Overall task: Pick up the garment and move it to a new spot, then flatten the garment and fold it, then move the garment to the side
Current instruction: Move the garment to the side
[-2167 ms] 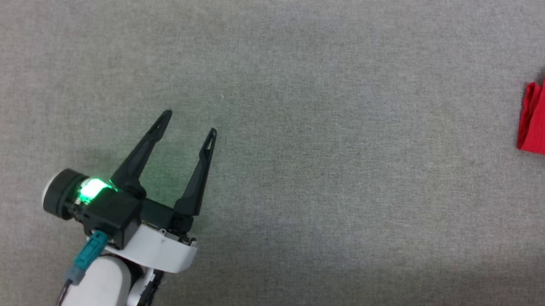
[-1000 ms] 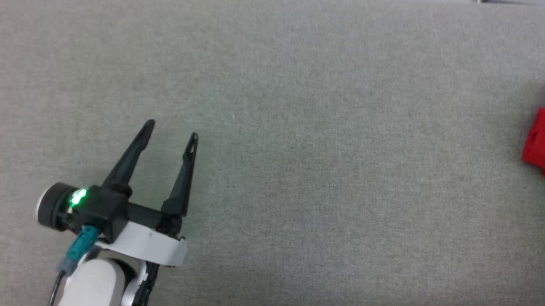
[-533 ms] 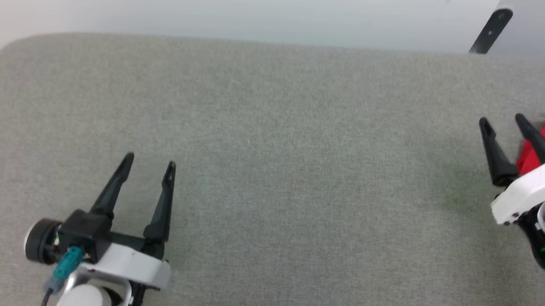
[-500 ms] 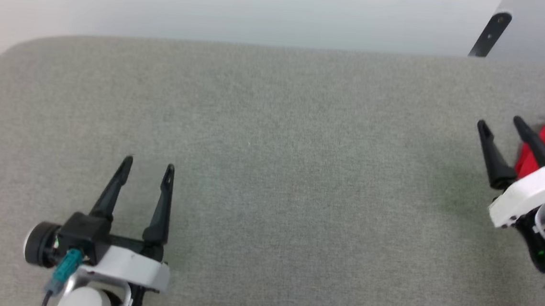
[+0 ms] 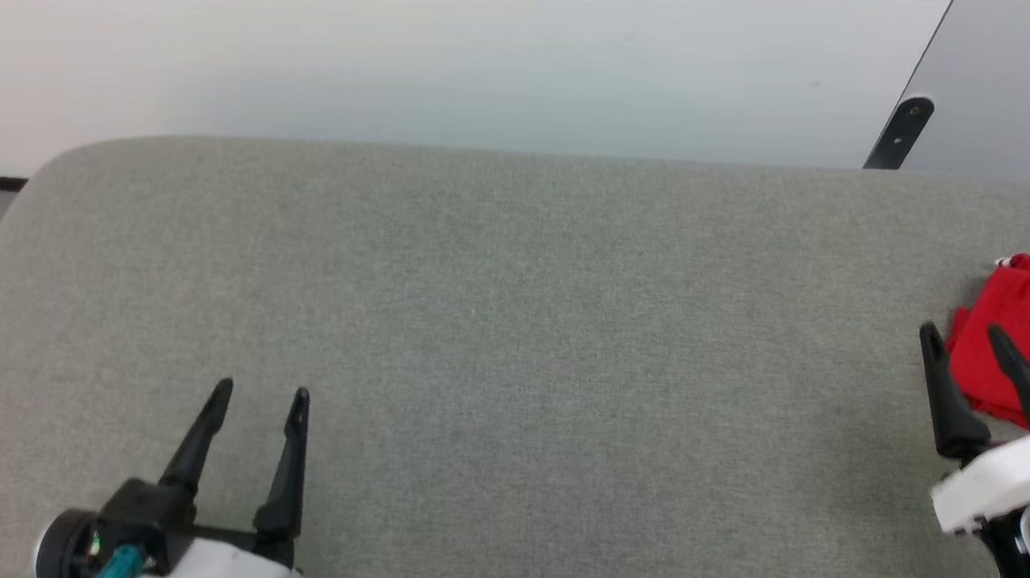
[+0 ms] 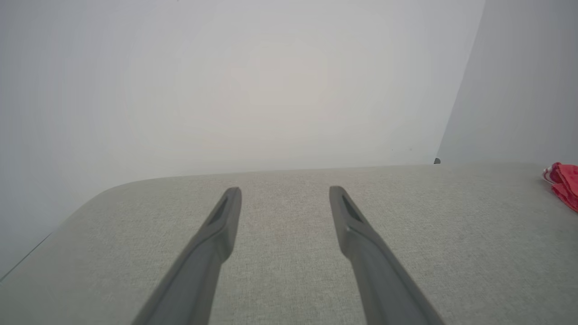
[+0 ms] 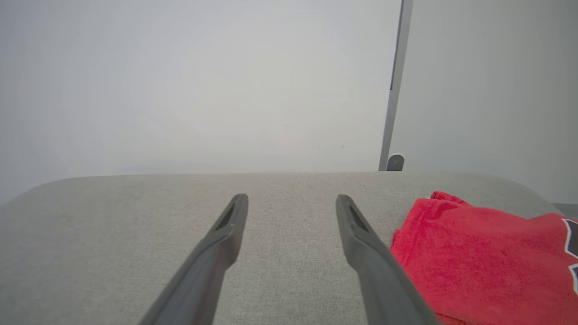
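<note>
The garment (image 5: 1024, 338) is a loosely folded red jersey lying at the far right of the grey fabric table (image 5: 511, 343). A bit of black-and-white lettering shows at its right edge in the right wrist view, garment (image 7: 487, 266). My right gripper (image 5: 965, 337) stands open just left of it, with nothing between its fingers; the right finger (image 5: 1021, 379) overlaps the cloth's near edge. At the lower left my left gripper (image 5: 261, 391) is open and empty above bare table. In the left wrist view the garment (image 6: 565, 183) is a small red patch far right.
The table's rounded far-left corner (image 5: 42, 174) and far edge (image 5: 524, 154) meet a pale wall. A grey panel with a dark bracket (image 5: 893, 139) stands behind the right end. Bare grey fabric lies between the two grippers.
The head camera has tilted up, bringing the wall and far table edge into view. The right gripper has come into view beside the garment. The left gripper stays open, and the right one has opened.
</note>
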`<state>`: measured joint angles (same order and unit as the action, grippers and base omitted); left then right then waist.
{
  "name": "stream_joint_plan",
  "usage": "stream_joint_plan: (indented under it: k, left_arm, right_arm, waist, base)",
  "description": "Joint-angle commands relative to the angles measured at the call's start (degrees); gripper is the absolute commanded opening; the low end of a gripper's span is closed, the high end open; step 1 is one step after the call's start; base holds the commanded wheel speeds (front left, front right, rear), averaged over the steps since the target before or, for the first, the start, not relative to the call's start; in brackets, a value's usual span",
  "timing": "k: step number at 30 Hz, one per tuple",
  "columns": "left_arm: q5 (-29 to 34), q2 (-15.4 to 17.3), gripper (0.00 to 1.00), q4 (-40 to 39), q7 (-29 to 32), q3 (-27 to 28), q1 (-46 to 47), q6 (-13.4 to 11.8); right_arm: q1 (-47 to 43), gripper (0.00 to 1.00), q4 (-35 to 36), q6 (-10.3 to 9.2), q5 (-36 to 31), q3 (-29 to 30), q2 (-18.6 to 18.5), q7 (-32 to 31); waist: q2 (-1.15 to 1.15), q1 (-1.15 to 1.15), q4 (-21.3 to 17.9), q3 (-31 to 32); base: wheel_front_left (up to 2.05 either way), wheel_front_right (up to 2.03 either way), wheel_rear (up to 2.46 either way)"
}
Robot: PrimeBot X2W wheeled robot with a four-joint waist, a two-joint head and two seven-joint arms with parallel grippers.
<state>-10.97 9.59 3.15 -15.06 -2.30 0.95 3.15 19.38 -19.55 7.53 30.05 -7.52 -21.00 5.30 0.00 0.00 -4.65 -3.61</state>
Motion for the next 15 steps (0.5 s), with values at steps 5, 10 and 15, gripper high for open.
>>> stream_joint_plan:
  k: [5, 10, 15]
  left_arm:
    - [-0.22, -0.56, 1.0, -2.14, -0.1, 0.45, -3.81, -0.56]
    - [-0.07, -0.99, 1.0, -5.67, -0.1, 0.88, -7.96, -1.44]
    - [-0.12, -1.11, 1.0, -7.89, 0.19, 0.63, -10.02, -2.11]
  right_arm:
    - [-6.99, 1.0, 6.81, -0.09, -2.62, 5.11, 1.85, -3.6]
    - [-12.43, 1.0, 14.05, -0.09, -4.51, 9.06, 3.89, -7.31]
    - [-15.36, 1.0, 19.61, -0.09, -5.66, 11.7, 5.73, -10.45]
  waist:
    - [0.0, 0.0, -0.32, 1.31]
    - [0.0, 0.0, -0.53, 1.43]
    - [0.0, 0.0, -0.47, 1.02]
  base:
    - [0.0, 0.0, 0.0]
    - [0.0, 0.0, 0.0]
    - [0.0, 0.0, 0.0]
